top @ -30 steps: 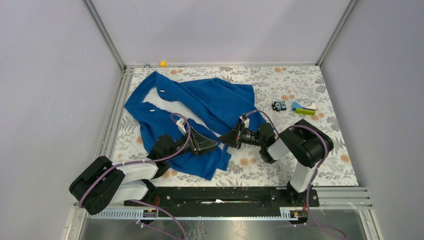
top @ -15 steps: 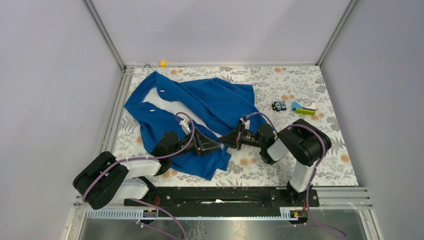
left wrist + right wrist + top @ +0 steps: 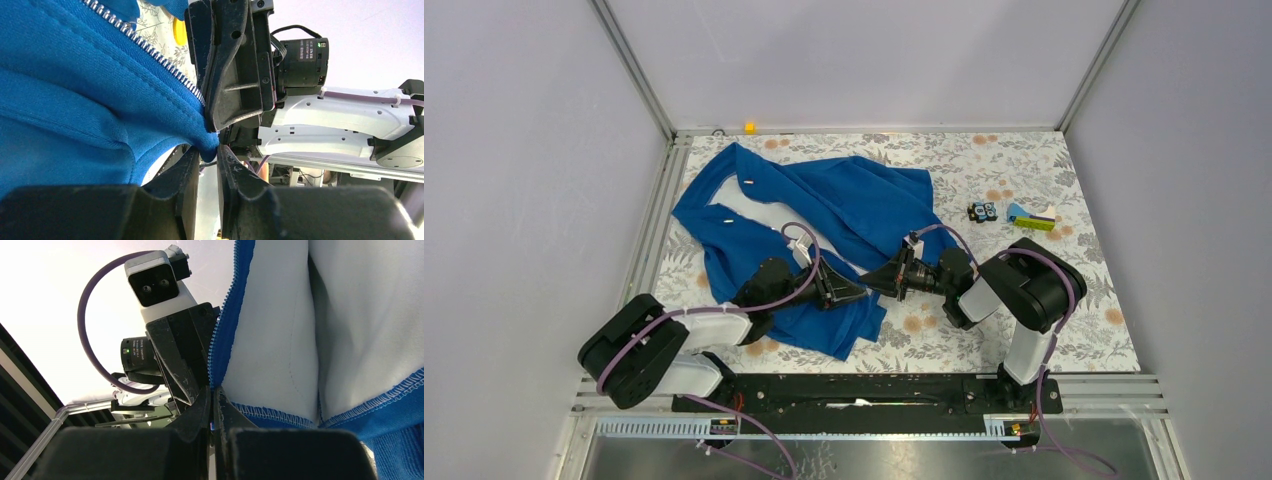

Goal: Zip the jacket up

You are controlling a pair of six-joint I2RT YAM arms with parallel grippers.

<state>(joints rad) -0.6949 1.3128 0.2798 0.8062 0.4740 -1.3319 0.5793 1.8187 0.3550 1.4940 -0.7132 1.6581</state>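
Note:
The royal-blue jacket (image 3: 844, 205) lies open on the flowered table, with its white lining showing at the left. My left gripper (image 3: 861, 291) and right gripper (image 3: 871, 279) meet tip to tip at the jacket's near front edge. In the left wrist view my left gripper (image 3: 207, 150) pinches a blue hem corner (image 3: 202, 135), and silvery zipper teeth (image 3: 145, 47) run up to the right gripper's finger (image 3: 235, 65). In the right wrist view my right gripper (image 3: 214, 392) is shut on the edge where the blue zipper tape (image 3: 220, 335) meets the white lining (image 3: 280, 330).
A small black-and-blue object (image 3: 982, 211) and a yellow-green and blue item (image 3: 1032, 219) lie at the right rear of the table. A small yellow piece (image 3: 749, 127) sits at the back rail. Aluminium rails (image 3: 656, 220) border the left side.
My left arm has shifted slightly to the right and brought its gripper closer to the right gripper. The right arm and the jacket have barely moved.

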